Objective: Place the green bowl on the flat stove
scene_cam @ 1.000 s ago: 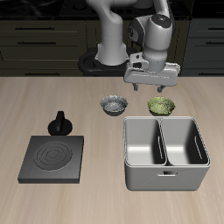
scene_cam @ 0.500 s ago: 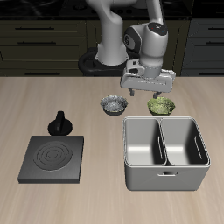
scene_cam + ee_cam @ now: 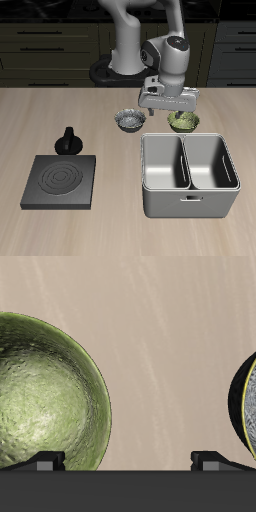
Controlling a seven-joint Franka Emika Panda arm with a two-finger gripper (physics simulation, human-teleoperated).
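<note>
The green bowl (image 3: pixel 186 122) sits on the table behind the metal basin; in the wrist view (image 3: pixel 45 396) its mottled inside shows large. The flat stove (image 3: pixel 62 180), black with grey rings, lies near the table's front edge, far from the bowl, its knob (image 3: pixel 68 142) at its back edge. My gripper (image 3: pixel 166 115) hangs low between the two bowls, open and empty. In the wrist view the gripper (image 3: pixel 128 461) has one fingertip (image 3: pixel 48 461) over the green bowl's rim and the other over bare table.
A grey-white patterned bowl (image 3: pixel 129 121) stands beside the green bowl and shows at the wrist view's edge (image 3: pixel 246 396). The grey double-compartment basin (image 3: pixel 190 176) stands just in front of the green bowl. The robot's base is at the back.
My gripper has come down and a little toward the table's front, closer to the green bowl. The bowls, stove and basin have not moved.
</note>
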